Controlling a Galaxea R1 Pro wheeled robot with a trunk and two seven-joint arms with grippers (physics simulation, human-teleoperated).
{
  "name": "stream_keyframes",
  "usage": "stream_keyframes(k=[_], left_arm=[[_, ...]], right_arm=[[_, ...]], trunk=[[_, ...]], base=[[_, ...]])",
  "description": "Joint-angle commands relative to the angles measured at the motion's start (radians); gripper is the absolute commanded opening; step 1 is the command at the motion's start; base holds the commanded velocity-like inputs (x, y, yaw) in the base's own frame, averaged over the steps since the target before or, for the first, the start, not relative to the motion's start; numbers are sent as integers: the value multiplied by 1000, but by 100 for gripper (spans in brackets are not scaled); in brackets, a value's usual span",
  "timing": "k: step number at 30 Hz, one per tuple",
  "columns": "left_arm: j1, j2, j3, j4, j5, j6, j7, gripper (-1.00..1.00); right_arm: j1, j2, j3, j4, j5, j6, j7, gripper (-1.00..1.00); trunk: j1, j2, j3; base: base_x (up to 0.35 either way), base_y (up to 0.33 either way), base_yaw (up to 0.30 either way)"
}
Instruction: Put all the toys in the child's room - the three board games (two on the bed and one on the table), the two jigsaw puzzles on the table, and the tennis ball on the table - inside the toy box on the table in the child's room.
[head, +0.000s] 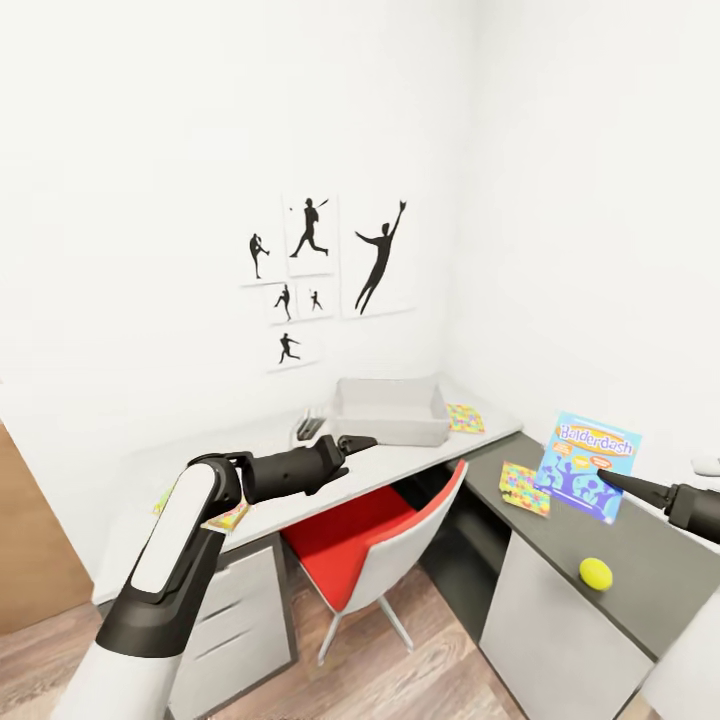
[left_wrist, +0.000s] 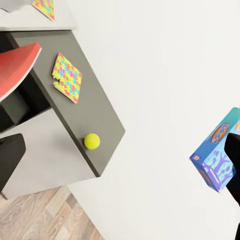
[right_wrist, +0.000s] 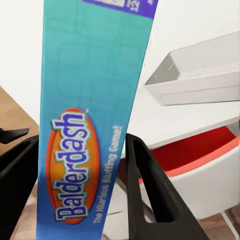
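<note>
Over lower dark worktop (head: 660, 570), my right jaws (right_wrist: 80, 165) clamped on Balderdash box (head: 588, 466), held upright in air. Beneath and beside it: jigsaw sheet (head: 525, 488), tennis ball (head: 596, 573) near front edge. Red chair (head: 375, 545) tucked between worktops. Toy box (head: 390, 410) on pale worktop (head: 420, 455), second jigsaw (head: 464, 417) just beside it; box contents not visible. Left jaws (head: 362, 442) hang near toy box, cannot tell whether apart.
</note>
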Motion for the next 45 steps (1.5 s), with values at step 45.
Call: stream_keyframes(k=[45], left_arm=[[-2, -1, 2, -7, 10, 1, -30, 100]], right_arm=[[0, 1, -3, 0, -2, 6, 6, -100]], trunk=[[1, -2, -1]], base=[[98, -48, 229]])
